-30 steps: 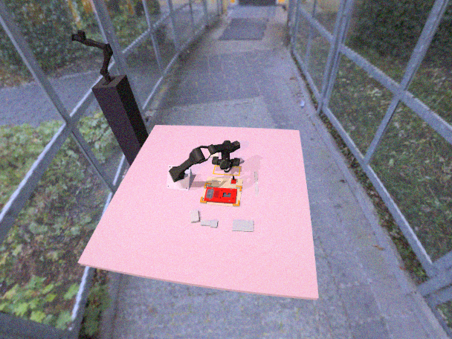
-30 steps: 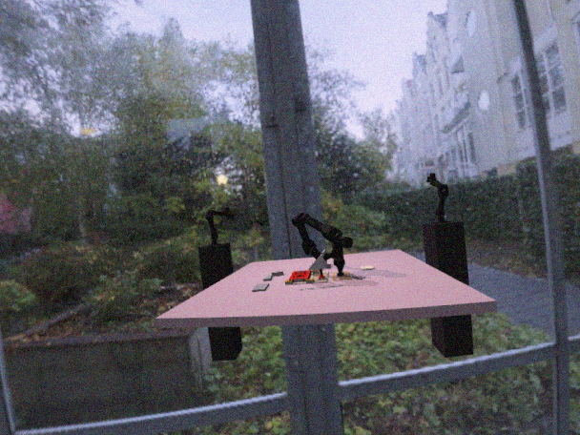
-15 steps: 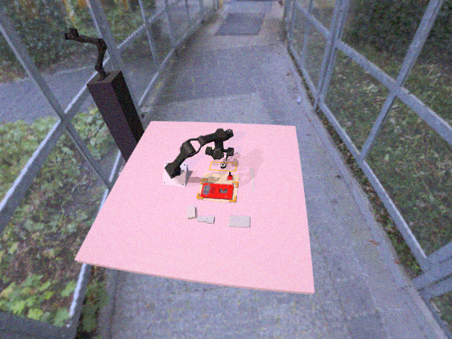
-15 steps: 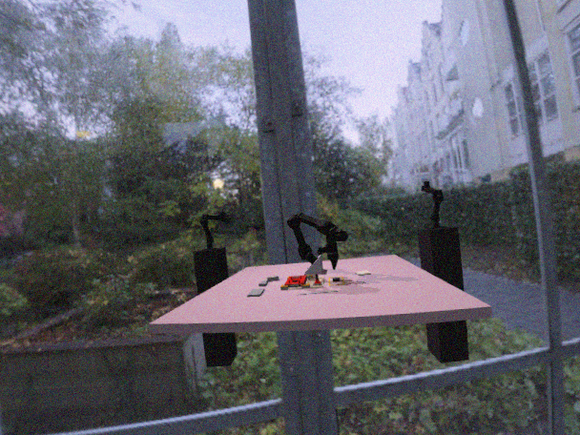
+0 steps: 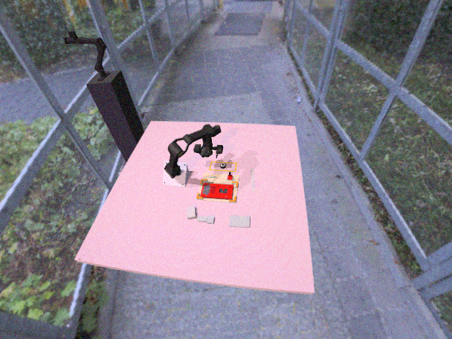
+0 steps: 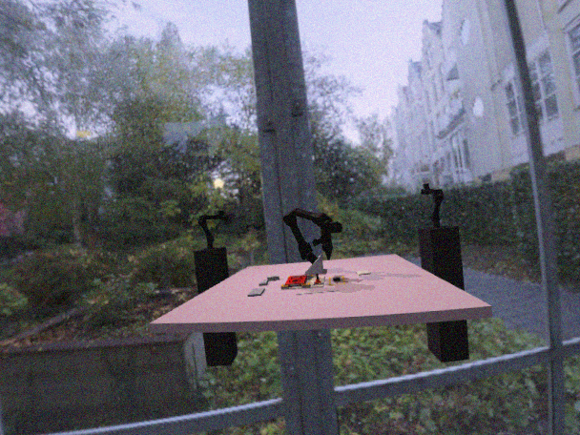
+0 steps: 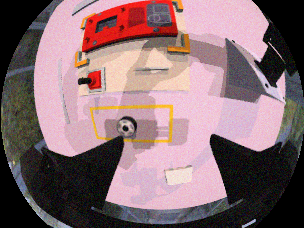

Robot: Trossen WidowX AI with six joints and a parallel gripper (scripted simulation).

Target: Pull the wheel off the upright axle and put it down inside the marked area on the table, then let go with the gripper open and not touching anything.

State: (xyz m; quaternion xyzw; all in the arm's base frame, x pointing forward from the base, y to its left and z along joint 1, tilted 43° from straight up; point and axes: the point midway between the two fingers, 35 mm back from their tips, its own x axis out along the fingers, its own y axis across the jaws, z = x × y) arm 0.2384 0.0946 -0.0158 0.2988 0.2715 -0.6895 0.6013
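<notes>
The wheel [image 5: 223, 165] [image 6: 338, 279] [image 7: 126, 128] is found lying on the table [image 5: 260, 253] [image 6: 305, 315] [image 7: 47, 90], within the yellow outline of the marked area [image 5: 236, 166] [image 7: 150, 106], with a round face upward and the line showing on all sides of it. The gripper [image 5: 210, 153] [image 6: 325, 252] [image 7: 168, 141] has its fingers spread wide, with nothing between them. In the exterior view it hangs above the table, apart from the wheel; in the wrist view one fingertip appears close to the wheel's edge, an effect of the viewing angle. The upright axle [image 5: 230, 173] [image 6: 318, 276] [image 7: 84, 81] is bare and stands on a small red base [image 5: 230, 177] [image 7: 94, 80], outside the outline. Beyond that base, seen from the marked area, is a red panel [image 5: 217, 191] [image 6: 296, 280] [image 7: 131, 25] with orange brackets at its corners. A pale block [image 6: 363, 273] [image 7: 179, 175] rests outside the outline, on the side away from the panel. Condition noted: wheel off the axle and inside the area, gripper open and clear of it
</notes>
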